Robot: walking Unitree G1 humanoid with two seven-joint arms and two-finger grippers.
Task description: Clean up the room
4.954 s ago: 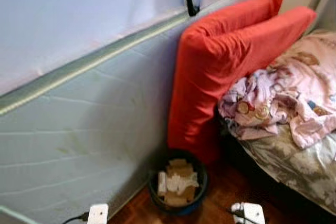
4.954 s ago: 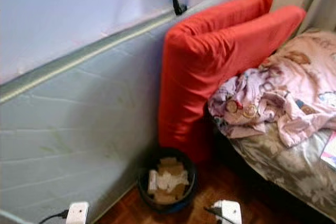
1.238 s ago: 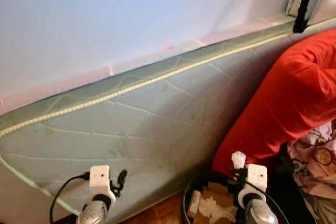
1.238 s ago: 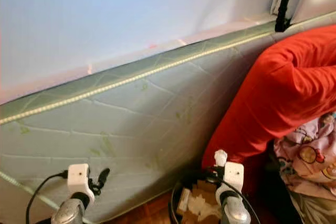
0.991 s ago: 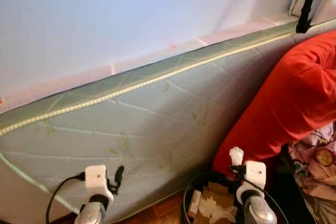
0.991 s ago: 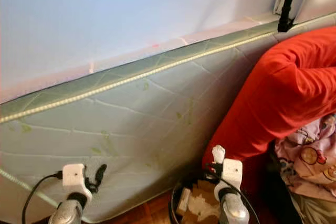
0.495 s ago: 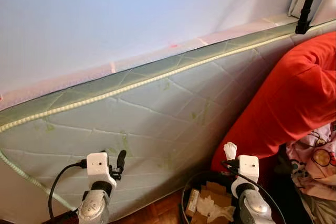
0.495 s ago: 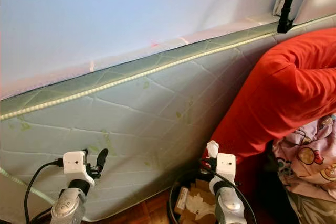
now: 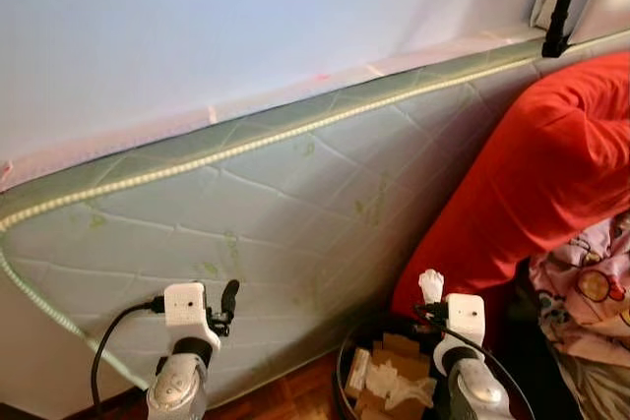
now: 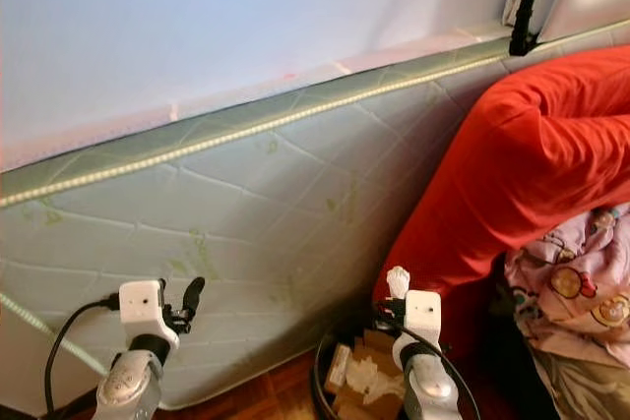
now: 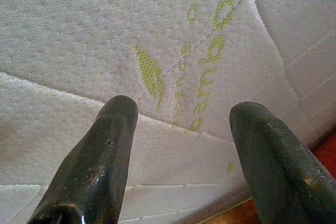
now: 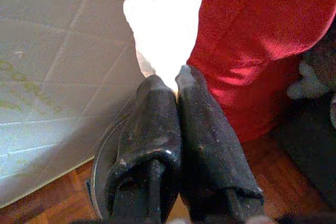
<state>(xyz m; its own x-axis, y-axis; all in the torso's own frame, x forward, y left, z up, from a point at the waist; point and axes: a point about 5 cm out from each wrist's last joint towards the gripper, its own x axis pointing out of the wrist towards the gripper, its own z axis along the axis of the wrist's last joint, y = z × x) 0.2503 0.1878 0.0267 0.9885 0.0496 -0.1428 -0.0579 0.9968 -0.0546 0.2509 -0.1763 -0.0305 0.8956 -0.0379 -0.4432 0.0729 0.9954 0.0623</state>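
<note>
My right gripper (image 9: 431, 302) is shut on a white crumpled paper wad (image 12: 165, 22), which sticks out beyond its fingertips. It hovers over a dark round bin (image 9: 345, 376) on the wood floor; the bin holds cardboard scraps and white paper (image 9: 389, 378). My left gripper (image 11: 181, 114) is open with nothing between its fingers. It points at the quilted mattress (image 9: 295, 204) standing on edge against the wall, left of the bin.
A big red cushion (image 9: 551, 174) leans on the mattress just behind and right of the bin. A pink printed blanket (image 9: 591, 287) lies on the bed at the right. A black strap (image 9: 563, 2) hangs at the upper right. Wood floor (image 9: 285, 398) shows between the arms.
Since five seconds ago the view has turned left and both arms have come up into sight. Over the last second the right gripper stays shut on the wad above the bin.
</note>
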